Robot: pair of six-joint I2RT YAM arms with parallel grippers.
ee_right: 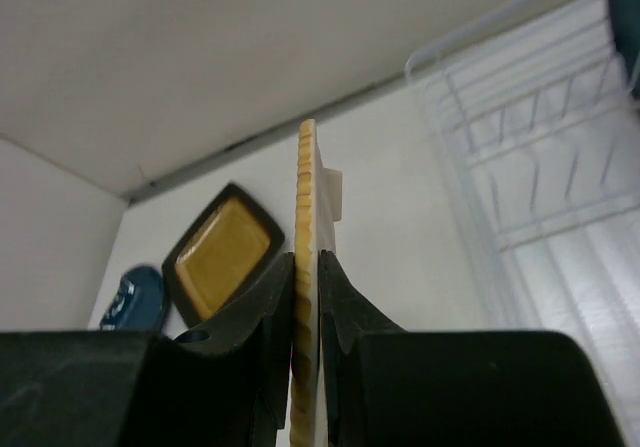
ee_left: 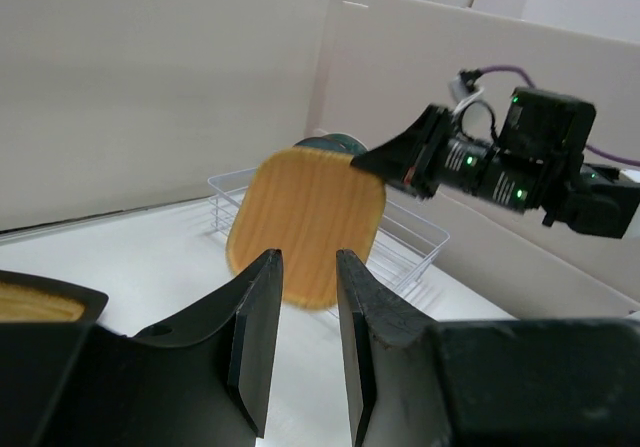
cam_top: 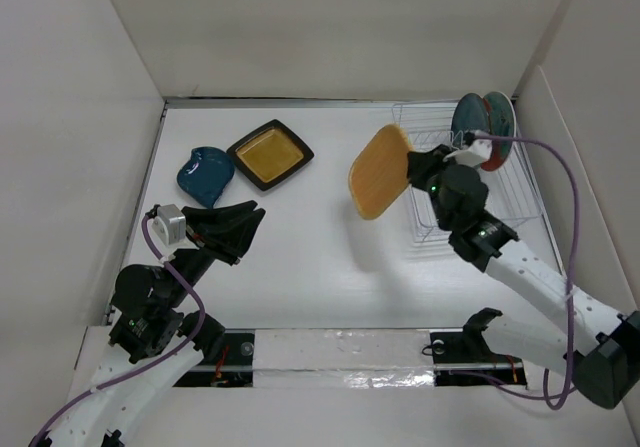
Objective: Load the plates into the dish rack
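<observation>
Tan wooden plate [cam_top: 379,172] clamped by right jaws, aloft beside dish rack [cam_top: 522,192] edge, left jaws apart

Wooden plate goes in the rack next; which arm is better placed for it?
Right. The right gripper is shut on the wooden plate, right beside the rack. The left gripper is empty, over by the blue dish, away from the rack.

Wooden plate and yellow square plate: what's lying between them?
Nothing. In the top view, only bare white table separates the wooden plate from the yellow square plate.
</observation>
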